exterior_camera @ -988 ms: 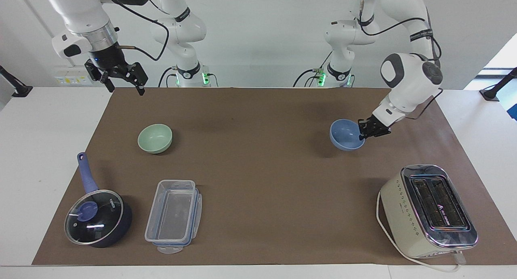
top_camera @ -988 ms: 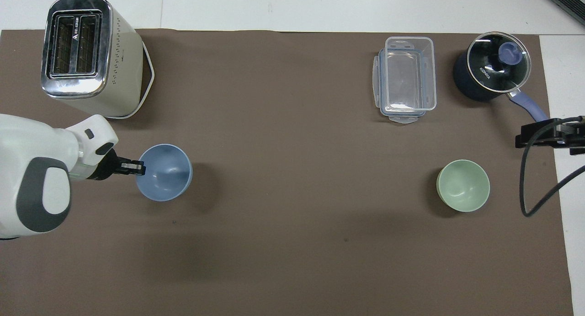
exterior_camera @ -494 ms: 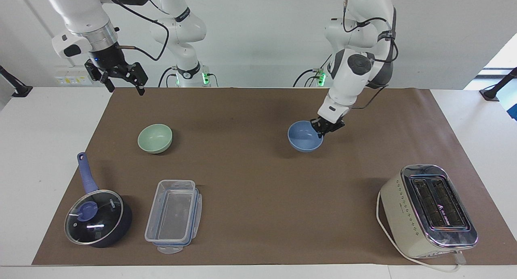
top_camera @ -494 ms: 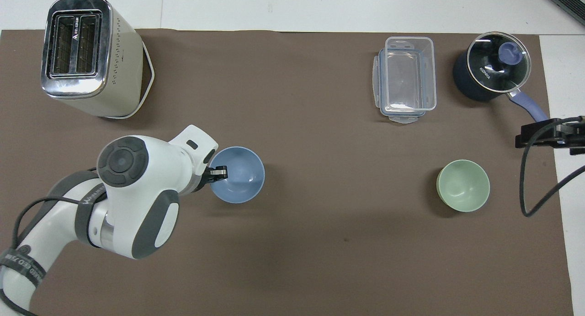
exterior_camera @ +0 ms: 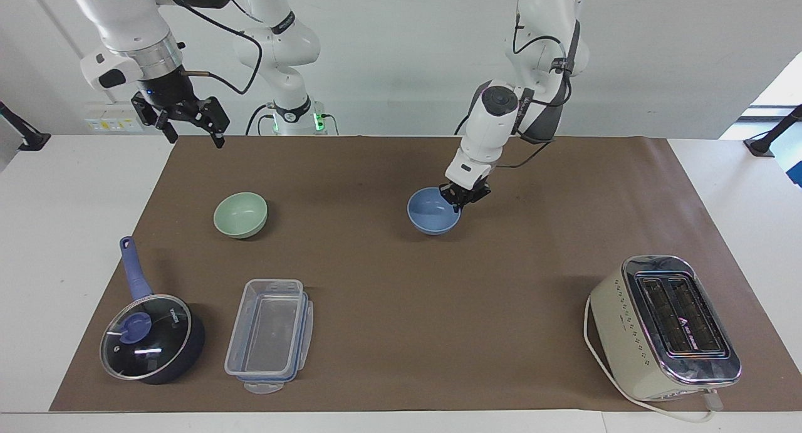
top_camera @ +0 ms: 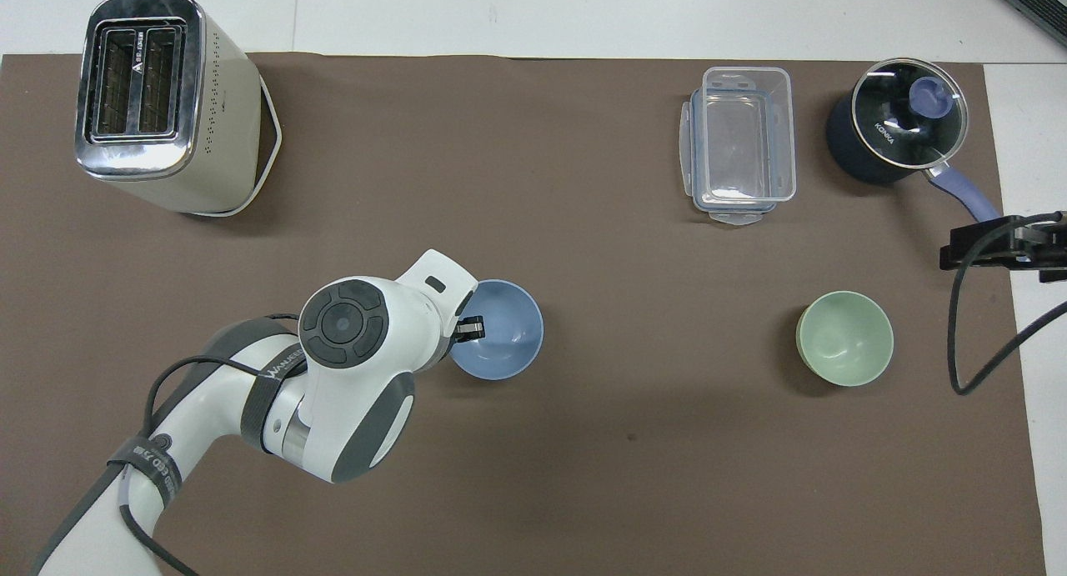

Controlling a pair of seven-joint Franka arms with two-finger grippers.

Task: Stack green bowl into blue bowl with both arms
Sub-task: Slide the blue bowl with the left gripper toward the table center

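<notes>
On my worktop lies a brown paper mat. A cream toaster with a chrome top stands at the left arm's end. At the right arm's end sits a dark blue saucepan with a glass lid, and just beside it an empty clear plastic rectangular container.

Shiny smooth bowls; glossy chrome-topped toaster; clear plastic container.

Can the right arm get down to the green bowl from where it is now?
Probably yes. The right gripper hangs open in the air, and the green bowl sits uncovered with bare mat around it and nothing between them.
</notes>
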